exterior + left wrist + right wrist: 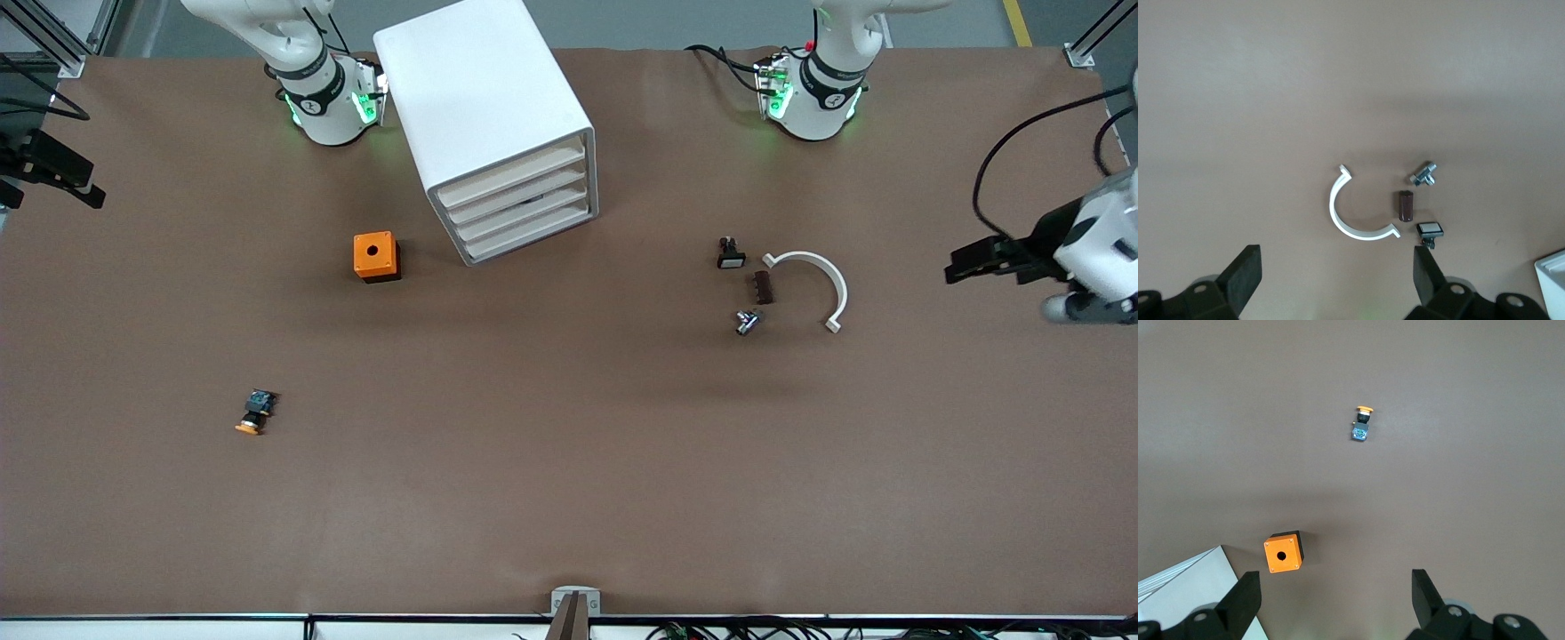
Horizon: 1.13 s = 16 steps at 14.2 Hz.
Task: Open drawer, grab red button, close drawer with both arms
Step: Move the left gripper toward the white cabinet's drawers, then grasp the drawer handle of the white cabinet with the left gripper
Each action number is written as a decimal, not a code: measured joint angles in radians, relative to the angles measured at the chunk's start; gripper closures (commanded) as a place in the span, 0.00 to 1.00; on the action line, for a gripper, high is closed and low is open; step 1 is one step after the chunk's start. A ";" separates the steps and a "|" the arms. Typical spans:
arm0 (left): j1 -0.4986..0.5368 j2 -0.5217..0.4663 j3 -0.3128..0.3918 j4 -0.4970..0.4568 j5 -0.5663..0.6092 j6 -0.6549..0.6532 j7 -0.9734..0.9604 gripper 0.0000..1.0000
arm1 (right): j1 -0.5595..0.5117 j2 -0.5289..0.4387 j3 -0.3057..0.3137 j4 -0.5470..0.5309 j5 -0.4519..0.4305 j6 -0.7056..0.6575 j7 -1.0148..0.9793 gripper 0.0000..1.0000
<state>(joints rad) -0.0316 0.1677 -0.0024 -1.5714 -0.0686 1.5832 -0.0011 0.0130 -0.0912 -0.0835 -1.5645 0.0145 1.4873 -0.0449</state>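
Drawers (524,209) all sit shut in the cabinet (484,107); left tool (978,264) and right tool (53,169) hover wide open at the table's (569,462) ends, well apart from it.

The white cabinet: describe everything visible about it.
The white cabinet is a boxy, smooth, plastic-looking case with rounded edges, standing on the brown table between the two arm bases, turned at an angle. Its front holds four stacked shallow beige-fronted drawers, all shut. The orange cube sits beside it, apart. Nothing else touches it.

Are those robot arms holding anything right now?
No. Both wait open and empty: the left end effector above the white curved clip, the right end effector above the orange cube.
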 measured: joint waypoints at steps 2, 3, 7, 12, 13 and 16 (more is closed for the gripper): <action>-0.054 0.058 -0.007 -0.002 0.000 -0.003 -0.061 0.00 | 0.000 0.000 -0.001 0.000 0.000 0.000 0.000 0.00; -0.092 0.084 -0.009 -0.002 0.000 -0.004 -0.113 0.00 | 0.000 0.000 -0.001 0.000 0.000 0.001 0.000 0.00; -0.267 0.186 -0.019 0.029 -0.013 -0.003 -0.415 0.00 | -0.001 0.000 -0.002 0.001 0.000 0.001 0.000 0.00; -0.395 0.389 -0.024 0.167 -0.223 0.008 -0.788 0.00 | -0.001 0.000 -0.002 0.001 0.000 0.001 0.001 0.00; -0.416 0.421 -0.023 0.179 -0.279 0.014 -0.864 0.00 | -0.001 0.000 -0.002 0.001 0.000 0.001 0.001 0.00; -0.461 0.492 -0.024 0.192 -0.452 0.042 -1.137 0.00 | -0.001 0.000 -0.002 0.001 0.000 0.001 0.001 0.00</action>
<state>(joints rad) -0.4930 0.6592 -0.0263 -1.3797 -0.5210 1.6249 -1.1379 0.0124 -0.0914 -0.0857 -1.5637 0.0145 1.4883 -0.0444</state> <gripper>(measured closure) 0.000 0.000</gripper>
